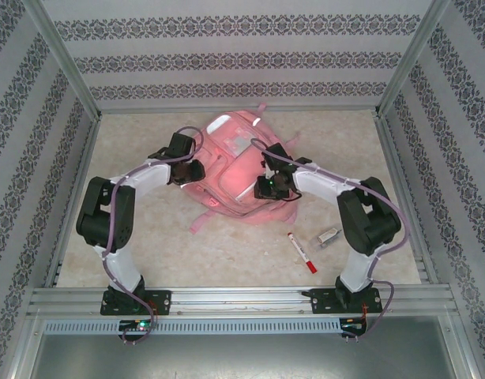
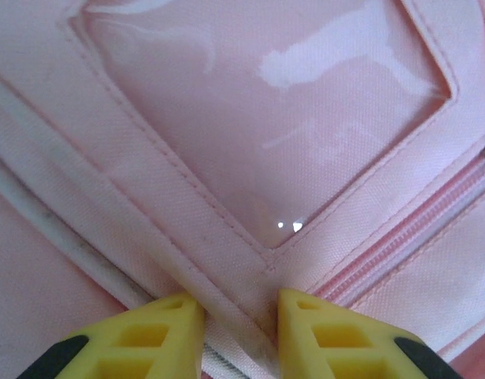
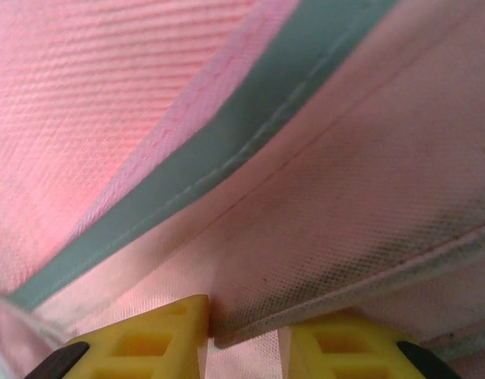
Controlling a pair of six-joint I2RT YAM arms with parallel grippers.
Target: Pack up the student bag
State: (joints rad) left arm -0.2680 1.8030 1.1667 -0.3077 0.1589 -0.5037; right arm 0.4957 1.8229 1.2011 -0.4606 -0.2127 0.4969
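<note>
Between the yellow fingers of the left gripper runs a stitched seam band of the student bag. The jaws are drawn fairly close around that ridge, but I can't tell if they actually clamp it. Just ahead of the fingers is a glossy clear window pocket. Ahead and to their right is a zipper, which looks closed.

At the right gripper it's much the same. The fingers sit close, with a loose fabric edge of the bag running into the gap. Can't confirm a pinch. A teal trim strip crosses diagonally ahead of them.

From above, the bag lies flat mid-table, with one gripper on each flank. A red marker and a small silvery item, too small to identify, lie well behind the right fingers, outside the bag.

Step, as I judge it: getting hold of the fabric to open a compartment. Nothing looks packed yet.

The next move likely needs a firm bite on both sides, then pulling the fabric taut or apart so the zipper can be worked. Thin fabric may slip out of a shallow pinch.
</note>
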